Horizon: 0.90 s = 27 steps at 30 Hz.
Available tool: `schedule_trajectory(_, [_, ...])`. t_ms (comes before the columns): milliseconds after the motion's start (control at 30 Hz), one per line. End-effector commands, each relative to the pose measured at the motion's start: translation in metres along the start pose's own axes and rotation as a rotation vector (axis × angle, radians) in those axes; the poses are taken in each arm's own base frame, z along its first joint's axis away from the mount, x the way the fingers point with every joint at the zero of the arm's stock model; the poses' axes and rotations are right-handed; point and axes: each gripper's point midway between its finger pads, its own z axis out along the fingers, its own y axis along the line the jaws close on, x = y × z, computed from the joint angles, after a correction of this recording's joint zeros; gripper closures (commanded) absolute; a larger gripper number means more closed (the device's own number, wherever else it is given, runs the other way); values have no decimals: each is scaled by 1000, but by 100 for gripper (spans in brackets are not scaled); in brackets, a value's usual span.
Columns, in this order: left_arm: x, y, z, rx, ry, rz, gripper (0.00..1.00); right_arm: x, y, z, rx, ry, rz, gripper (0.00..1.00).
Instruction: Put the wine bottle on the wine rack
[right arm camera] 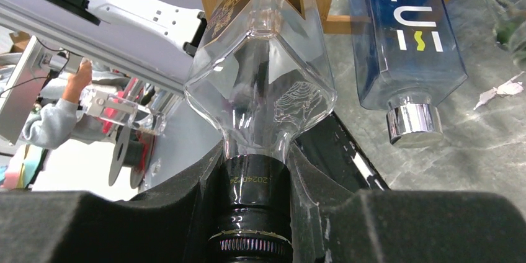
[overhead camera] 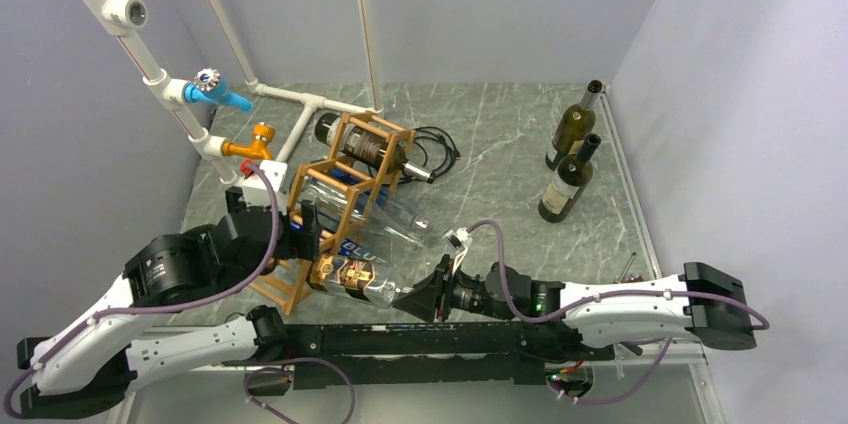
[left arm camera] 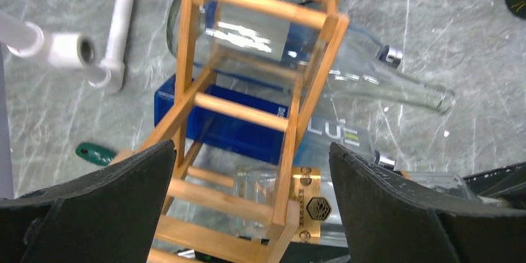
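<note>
Low in the wine rack (left arm camera: 245, 109), the wine bottle (right arm camera: 260, 83) lies part-inserted, neck clenched by the right gripper (right arm camera: 254, 195); pushed off-line, its shoulder could snag a stick and shove the light frame, which the gaping left gripper (left arm camera: 248, 182) straddles without holding

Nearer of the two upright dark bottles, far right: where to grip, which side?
I'd take the nearer dark bottle by its neck, coming level from the near side. It stands upright, the neck is slim, and the other dark bottle stands close behind.
</note>
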Motion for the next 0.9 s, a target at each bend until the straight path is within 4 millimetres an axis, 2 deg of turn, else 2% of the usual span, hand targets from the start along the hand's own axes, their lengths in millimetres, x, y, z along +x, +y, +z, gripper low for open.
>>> schedule_trajectory(0, [32,3,-3,13,82,-95,0,-92,83,-5,-255,-364,87,100])
schedule_trajectory(67, [44,-1,0,46,102,-91,1,-90,75,2,-217,-368,85,100])
schedule_trajectory(100, [50,-4,3,59,109,-88,5,-90,72,4,-208,-376,87,100])
schedule_trajectory(167, [60,-12,7,91,128,-94,16,-89,70,9,-203,-381,87,100])
schedule_trajectory(333, [73,-30,16,153,164,-97,36,-82,70,26,-191,-357,79,100])
schedule_trajectory(500, [81,-34,23,134,204,-65,53,-74,67,40,-175,-329,84,100])
schedule_trajectory(667, [87,-33,25,126,212,-63,61,-61,57,53,-133,-297,123,100])
schedule_trajectory(767, [87,-35,26,141,199,-78,64,-46,48,64,-93,-237,112,100])
schedule_trajectory(867, [88,-36,26,158,196,-72,72,-28,46,73,-83,-145,40,100])
